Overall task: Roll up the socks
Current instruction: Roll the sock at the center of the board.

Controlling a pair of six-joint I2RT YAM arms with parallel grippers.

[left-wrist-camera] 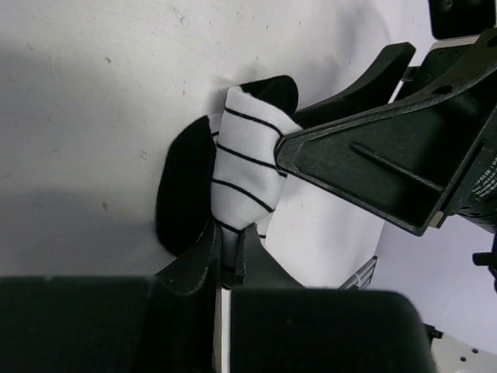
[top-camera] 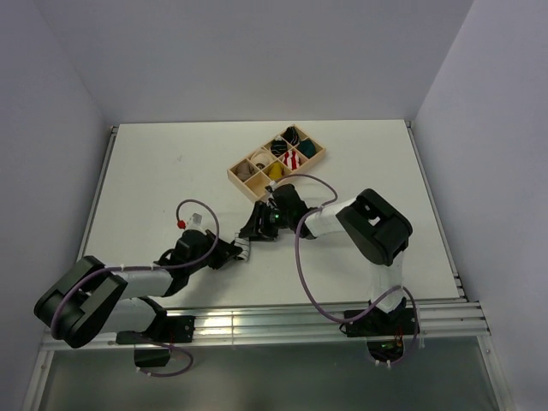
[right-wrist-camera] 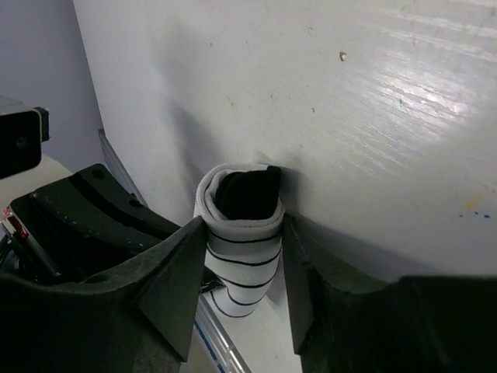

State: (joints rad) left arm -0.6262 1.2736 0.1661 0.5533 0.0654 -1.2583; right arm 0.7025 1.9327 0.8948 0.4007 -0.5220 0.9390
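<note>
The white sock with thin black stripes (right-wrist-camera: 239,233) is rolled into a tube, its black end (right-wrist-camera: 247,194) showing at the top. My right gripper (right-wrist-camera: 242,245) is closing on the roll, one finger on each side. My left gripper (left-wrist-camera: 231,237) pinches the sock's (left-wrist-camera: 245,167) other end between its closed fingertips. In the top view both grippers meet at the table's near middle, the left (top-camera: 238,252) just below the right (top-camera: 257,227), with little of the sock (top-camera: 245,251) showing. A mustard-yellow bundle (top-camera: 275,170) lies in a tray compartment.
A wooden tray (top-camera: 235,173) with several compartments stands behind the grippers, holding a red-and-white bundle (top-camera: 291,159), a dark teal bundle (top-camera: 292,135) and others. The right gripper's body (left-wrist-camera: 380,163) sits close against the sock in the left wrist view. The table's near edge rail (top-camera: 282,310) is close.
</note>
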